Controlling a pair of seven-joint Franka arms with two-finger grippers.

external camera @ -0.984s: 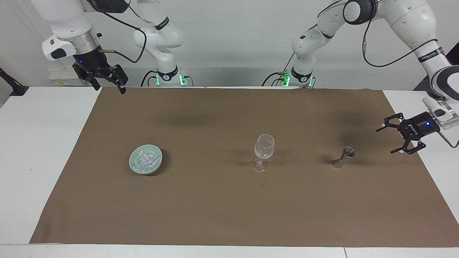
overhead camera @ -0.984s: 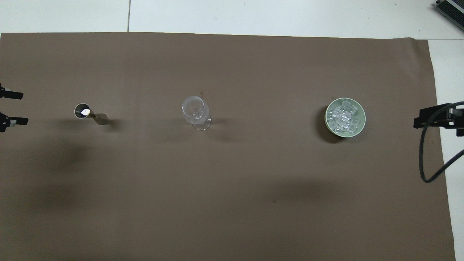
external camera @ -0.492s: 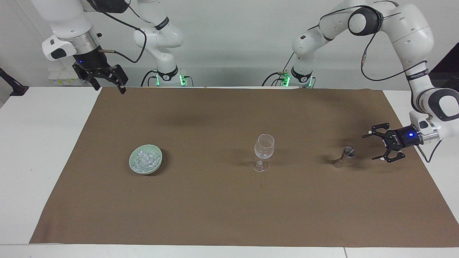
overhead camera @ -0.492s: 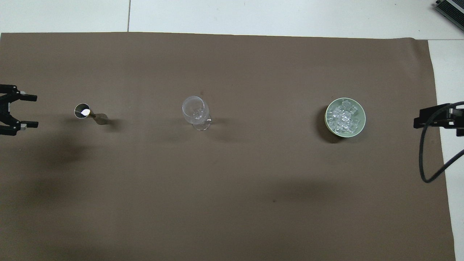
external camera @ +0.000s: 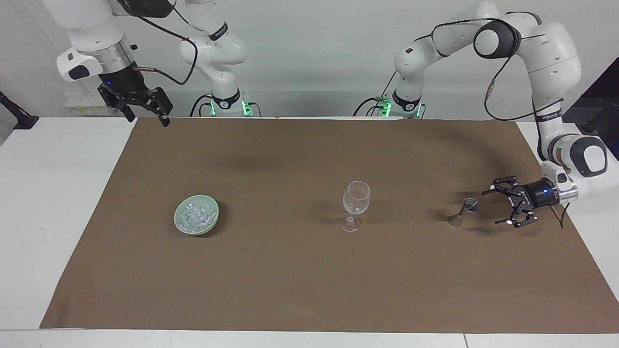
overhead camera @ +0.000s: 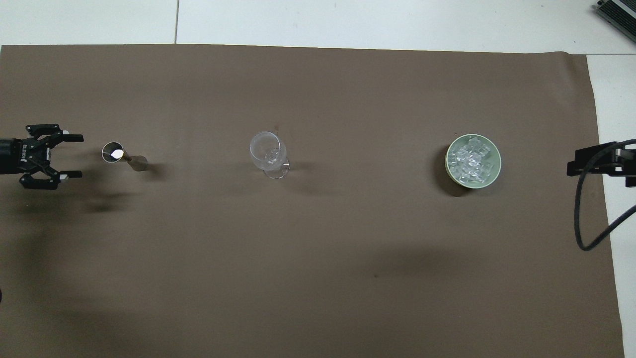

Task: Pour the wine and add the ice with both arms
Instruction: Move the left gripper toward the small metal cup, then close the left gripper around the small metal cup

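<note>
A small metal jigger (external camera: 464,210) (overhead camera: 121,156) stands on the brown mat toward the left arm's end. My left gripper (external camera: 492,208) (overhead camera: 77,155) lies level and low over the mat, open, its fingertips pointing at the jigger with a small gap between them and it. A clear stemmed glass (external camera: 356,198) (overhead camera: 268,149) stands upright mid-mat. Clear ice cubes (external camera: 196,216) (overhead camera: 469,161) fill a pale green dish (external camera: 176,223) (overhead camera: 497,160) toward the right arm's end. My right gripper (external camera: 149,120) (overhead camera: 576,163) waits open and empty, raised over the mat's edge at that end.
The brown mat (external camera: 290,280) (overhead camera: 318,273) covers most of the white table (external camera: 58,193). A black cable (overhead camera: 584,214) hangs from the right arm's wrist.
My left gripper has come down and moved in from the table's end toward the jigger, staying open. The right arm, glass, jigger and dish have not moved.
</note>
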